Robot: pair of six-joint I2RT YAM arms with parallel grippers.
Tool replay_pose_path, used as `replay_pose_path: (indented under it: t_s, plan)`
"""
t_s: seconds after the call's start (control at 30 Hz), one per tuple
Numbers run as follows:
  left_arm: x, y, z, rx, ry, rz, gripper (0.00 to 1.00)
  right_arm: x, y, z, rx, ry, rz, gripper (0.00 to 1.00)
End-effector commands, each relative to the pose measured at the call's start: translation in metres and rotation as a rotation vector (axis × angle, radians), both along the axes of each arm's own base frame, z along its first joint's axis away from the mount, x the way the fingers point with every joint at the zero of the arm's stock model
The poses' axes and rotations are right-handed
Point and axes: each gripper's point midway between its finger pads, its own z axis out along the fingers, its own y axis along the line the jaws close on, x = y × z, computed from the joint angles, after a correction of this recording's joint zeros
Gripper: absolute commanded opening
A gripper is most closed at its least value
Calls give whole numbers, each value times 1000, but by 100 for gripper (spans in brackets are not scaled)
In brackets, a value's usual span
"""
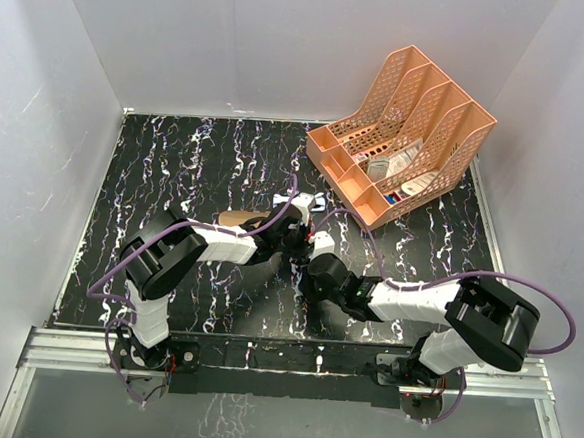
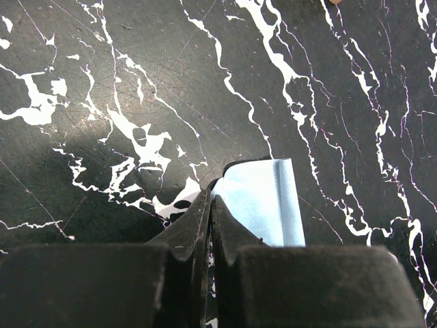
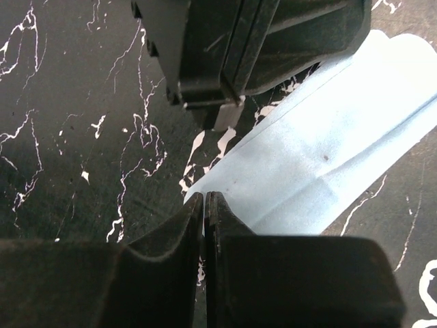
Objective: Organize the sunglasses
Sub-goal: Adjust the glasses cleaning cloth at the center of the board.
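Note:
The sunglasses show partly behind the left gripper in the top view. A light blue cloth [image 3: 328, 164] lies on the black marbled table. My right gripper [image 3: 205, 198] is shut, pinching the cloth's near corner. My left gripper [image 2: 210, 196] is also shut, its tips empty near another edge of the cloth [image 2: 263, 201], which curls up beside them. In the right wrist view, the left gripper [image 3: 229, 102] hangs just above the cloth's far edge. From above, both grippers, left [image 1: 298, 231] and right [image 1: 317, 253], meet at the table's middle. A brown case [image 1: 240, 217] lies partly hidden behind the left arm.
A peach-coloured desk organizer [image 1: 403, 137] with several slots stands at the back right and holds small items. White walls close in the table on three sides. The arms' cables loop over the near half of the table.

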Motion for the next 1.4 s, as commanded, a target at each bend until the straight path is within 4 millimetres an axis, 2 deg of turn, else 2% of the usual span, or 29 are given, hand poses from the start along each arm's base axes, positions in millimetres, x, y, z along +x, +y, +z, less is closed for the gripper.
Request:
replay_pose_path:
  t_s: [0.0,0.33,0.43,0.53,0.7,0.8,0.9,1.07,1.37]
  plan:
    - [-12,16,-27,86,70,1,0,-16,-2,-5,8,39,25,5]
    - [-11,17,-27,90,70,4,0,-25,-5,-5,19,54,23,5]
    - [-11,15,-27,87,68,1,0,-21,-8,1,23,33,3,5]
    - [-11,15,-27,89,71,0,0,-16,-7,16,47,-7,-5,5]
    - [-11,17,-25,89,68,1,0,5,-19,52,79,-121,-89,5]
    - [-12,17,-25,89,68,0,0,18,-31,65,90,-157,-153,5]
    - [-12,16,-23,85,65,-1,0,34,-48,65,63,-162,-226,4]
    - [-11,18,-23,88,63,3,0,55,-62,67,43,-185,-284,4]
    - [-12,20,-20,93,55,4,0,78,-65,53,16,-160,-291,4]
